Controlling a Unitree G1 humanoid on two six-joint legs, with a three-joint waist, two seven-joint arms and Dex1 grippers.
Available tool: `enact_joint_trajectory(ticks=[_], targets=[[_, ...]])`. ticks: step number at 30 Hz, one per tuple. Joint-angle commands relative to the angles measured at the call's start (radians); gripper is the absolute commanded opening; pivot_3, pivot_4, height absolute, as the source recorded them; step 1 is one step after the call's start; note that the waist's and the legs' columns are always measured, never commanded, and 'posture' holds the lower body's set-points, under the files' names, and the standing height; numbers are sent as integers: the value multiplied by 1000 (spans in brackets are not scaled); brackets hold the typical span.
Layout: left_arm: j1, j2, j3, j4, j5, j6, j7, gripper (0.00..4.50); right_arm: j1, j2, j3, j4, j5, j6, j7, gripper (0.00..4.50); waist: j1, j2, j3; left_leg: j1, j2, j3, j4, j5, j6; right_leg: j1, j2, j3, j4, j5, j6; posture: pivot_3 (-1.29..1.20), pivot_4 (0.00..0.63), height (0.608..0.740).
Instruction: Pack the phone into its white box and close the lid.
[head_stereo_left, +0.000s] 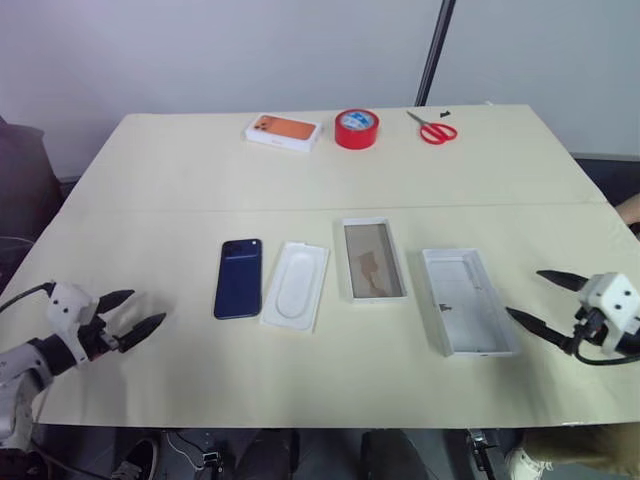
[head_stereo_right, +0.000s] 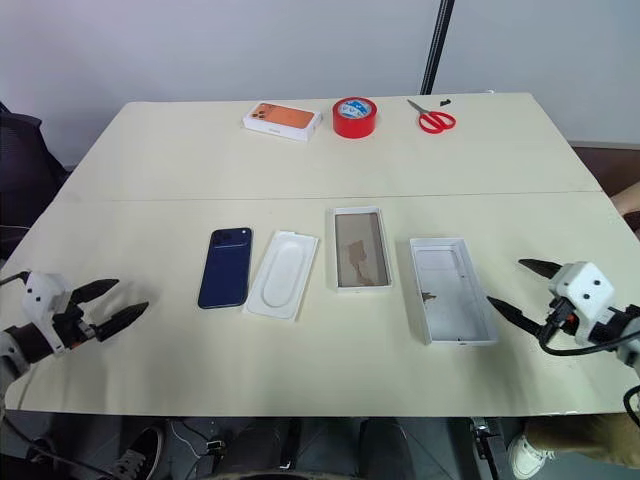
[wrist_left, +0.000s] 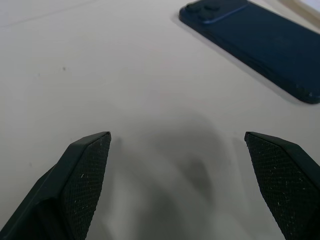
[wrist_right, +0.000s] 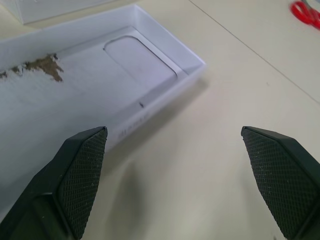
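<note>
**Even, soft light; sharp frames**

Bright diffuse light covers the table (head_stereo_left: 330, 180) evenly, without glare. Shadows are faint: a soft smudge between the left gripper (wrist_left: 177, 137) fingertips, a thin one beside the lid (wrist_right: 125, 75). The head views stay crisp.

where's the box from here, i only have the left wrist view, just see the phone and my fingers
Observer: The white box lies past the phone, to its right, with a moulded insert between them.
Operator: and the lid
Observer: The lid lies open side up, right of the box, just ahead of the right gripper.
Operator: right gripper holding anything
Observer: No, it is open and empty; the left gripper is open too.
Operator: anything else on the table
Observer: At the far edge: an orange-pictured box, red tape and red scissors.
</note>
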Motion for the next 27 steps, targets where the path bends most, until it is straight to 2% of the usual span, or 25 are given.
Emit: enact_joint_trajectory(ticks=[1, 4, 12, 17, 27], targets=[[-20, 0, 42, -14, -18, -41, 9, 4500, 6, -14, -37, -31, 23, 10, 2, 4486, -1, 0, 0, 0, 0, 0, 0, 0, 0, 0, 0, 0, 0, 0, 0, 0, 150, 740], [-40, 17, 26, -2, -13, 4, 13, 4500, 7, -3, -26, -57, 28, 25, 1, 4486, 0, 0, 0, 0, 0, 0, 0, 0, 0, 0, 0, 0, 0, 0, 0, 0, 150, 740], [-36, 7, 9, -37, 21, -58, 11, 4500, 0, -5, -23, -66, 35, 40, 18, 4486, 0, 0, 0, 0, 0, 0, 0, 0, 0, 0, 0, 0, 0, 0, 0, 0, 150, 740], [-39, 1, 19, -34, -12, -60, -16, 4500, -3, -2, -23, -61, 32, 35, 19, 4486, 0, 0, 0, 0, 0, 0, 0, 0, 0, 0, 0, 0, 0, 0, 0, 0, 150, 740], [-83, -4, -1, -101, -45, 62, 17, 4500, -35, 9, 0, -75, 28, 36, 9, 4486, -1, 0, 0, 0, 0, 0, 0, 0, 0, 0, 0, 0, 0, 0, 0, 0, 150, 740]])
